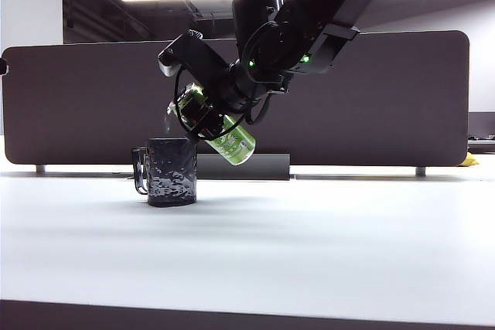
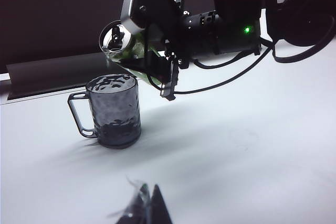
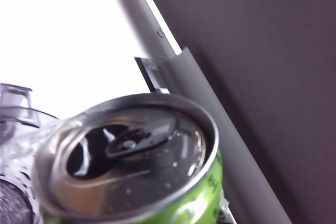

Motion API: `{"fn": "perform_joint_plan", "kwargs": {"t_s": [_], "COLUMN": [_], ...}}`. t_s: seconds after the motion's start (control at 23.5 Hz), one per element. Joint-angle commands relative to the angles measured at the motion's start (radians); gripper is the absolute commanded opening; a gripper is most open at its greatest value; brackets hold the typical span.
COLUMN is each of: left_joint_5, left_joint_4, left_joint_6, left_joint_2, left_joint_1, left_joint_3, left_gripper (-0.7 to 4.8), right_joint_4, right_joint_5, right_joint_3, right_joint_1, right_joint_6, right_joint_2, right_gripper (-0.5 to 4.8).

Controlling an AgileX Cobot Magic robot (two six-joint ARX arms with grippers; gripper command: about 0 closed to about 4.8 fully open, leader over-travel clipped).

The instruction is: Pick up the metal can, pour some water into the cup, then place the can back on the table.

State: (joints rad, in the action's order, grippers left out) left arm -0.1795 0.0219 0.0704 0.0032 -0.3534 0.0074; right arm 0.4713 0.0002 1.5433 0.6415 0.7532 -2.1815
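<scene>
My right gripper (image 1: 207,117) is shut on the metal can (image 1: 232,143), a bright-green can held tilted with its silver top (image 3: 131,150) lowered over the cup (image 1: 172,171). The cup is a dark dimpled glass mug that stands on the white table (image 1: 309,245) with its handle (image 2: 79,114) turned to the left. The can's mouth (image 2: 116,40) hangs just above the cup's rim (image 2: 111,82) without touching it. The water falls in a thin, pale stream into the cup. My left gripper (image 2: 148,203) is shut and empty, low over the table and well short of the cup.
A dark brown divider panel (image 1: 387,98) closes off the back of the table, with a grey rail (image 1: 247,166) along its foot. Cables (image 2: 236,72) loop from the right arm above the table. A small yellow thing (image 1: 468,161) lies at the far right.
</scene>
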Motion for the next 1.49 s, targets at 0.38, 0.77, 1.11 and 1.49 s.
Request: {"fn": "perform_joint_plan", "kwargs": {"t_s": [0.38, 0.77, 1.11, 1.49], "left_joint_5": [-0.001, -0.001, -0.001, 0.000], "left_joint_4": [0.010, 0.010, 0.010, 0.010], "left_joint_6": [-0.003, -0.003, -0.003, -0.003], "left_joint_2": [0.001, 0.001, 0.001, 0.001], "left_joint_1": [0.001, 0.001, 0.001, 0.001], "left_joint_3": [0.001, 0.001, 0.001, 0.001], "left_gripper": [-0.05, -0.05, -0.05, -0.05], "right_joint_4": [0.049, 0.048, 0.034, 0.030], "right_joint_5": [0.051, 0.077, 0.089, 0.114], "right_joint_3": [0.012, 0.012, 0.012, 0.012], "right_joint_1": [0.004, 0.004, 0.013, 0.016], "right_joint_6": [0.061, 0.093, 0.141, 0.175], "right_joint_2": [0.011, 0.011, 0.011, 0.011], "right_gripper": [2.51, 2.51, 2.51, 2.51]}}
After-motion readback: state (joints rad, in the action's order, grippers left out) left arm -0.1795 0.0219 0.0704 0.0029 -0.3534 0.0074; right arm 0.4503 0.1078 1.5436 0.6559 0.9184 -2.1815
